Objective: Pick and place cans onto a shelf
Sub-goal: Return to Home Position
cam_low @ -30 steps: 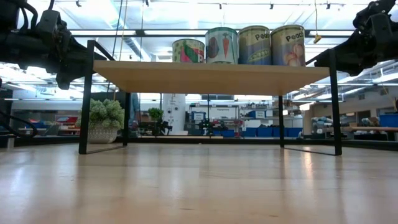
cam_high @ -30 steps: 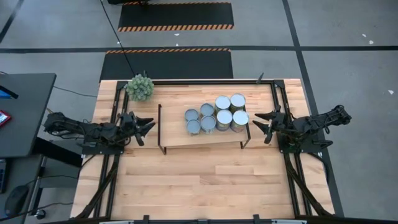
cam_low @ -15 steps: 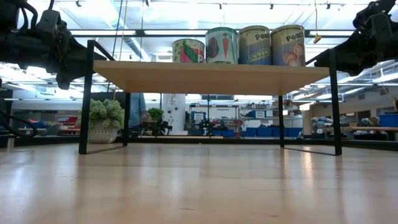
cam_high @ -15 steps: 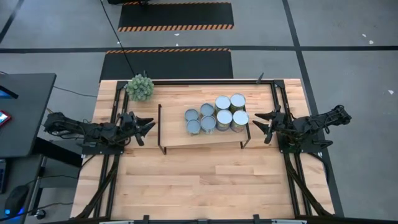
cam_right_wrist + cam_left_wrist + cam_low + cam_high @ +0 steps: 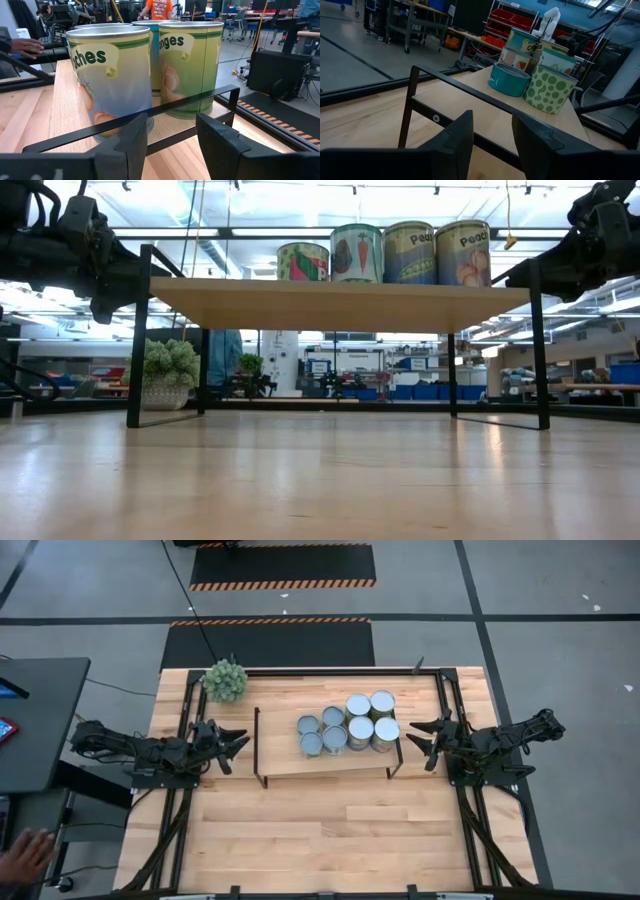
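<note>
Several cans [image 5: 348,725] stand upright in a cluster on the right half of the shelf [image 5: 280,745], a light-wood board on black end frames. The larger cans have silvery tops [image 5: 371,717] and the smaller ones blue-grey tops [image 5: 322,733]. My left gripper [image 5: 236,743] hovers level just off the shelf's left end, open, with nothing between its fingers [image 5: 457,140]. My right gripper [image 5: 421,738] hovers level off the shelf's right end, also open and empty, with the nearest cans [image 5: 145,65] right beyond the end frame [image 5: 150,117].
A green ball-shaped plant [image 5: 225,680] sits at the table's far left corner. Black rails [image 5: 185,810] run along both table sides. A dark side table [image 5: 35,720] stands left of the table, and a person's hand [image 5: 25,855] shows near its front. Bare wood lies in front of the shelf.
Both arms and all cans have kept still. A person's hand has come into view off the table's near left corner, and a person has walked behind the plant in the low view.
</note>
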